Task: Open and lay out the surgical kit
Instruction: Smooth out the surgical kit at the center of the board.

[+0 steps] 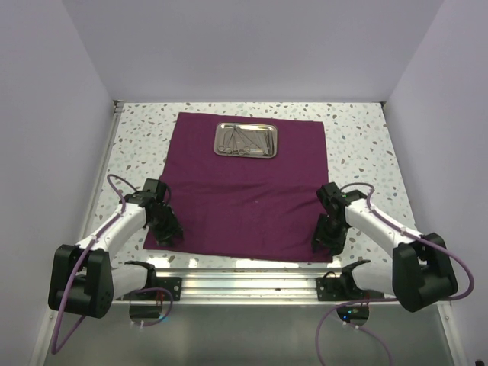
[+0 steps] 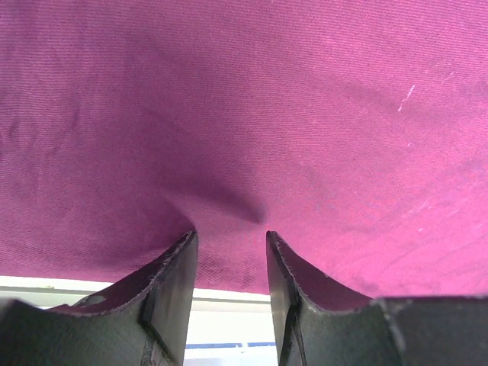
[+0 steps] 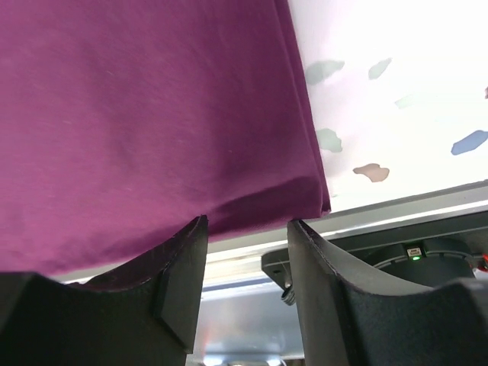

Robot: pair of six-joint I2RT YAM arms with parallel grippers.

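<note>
Cloth: the cloth (image 1: 244, 198) is lying unfolded and nearly flat on the worktop (image 1: 358, 145), with only shallow creases showing across its middle.
Tray: the tray (image 1: 245, 155) is sitting on the cloth, centred near the cloth's far edge.
Instruments: the instruments (image 1: 244, 139) are lying bunched together inside the tray. None is lying on bare cloth.
Left end effector: the left end effector (image 1: 169, 232) is sitting at the cloth's near-left corner. Its fingers (image 2: 171, 282) are standing apart, released, with a small pucker of cloth showing just past the tips. Contact with the cloth cannot be told.
Right end effector: the right end effector (image 1: 326, 244) is sitting at the cloth's near-right corner. Its fingers (image 3: 183, 274) are standing apart, released, with the cloth's near hem lying just beyond the tips.
Done: the opening step is looking complete, judging by the spread wrap and the exposed tray.
Left: the laying-out is not yet begun. The instruments are waiting to be lifted out of the tray and set apart on the cloth.
Progress: the task is probably sitting at roughly its midpoint.
</note>
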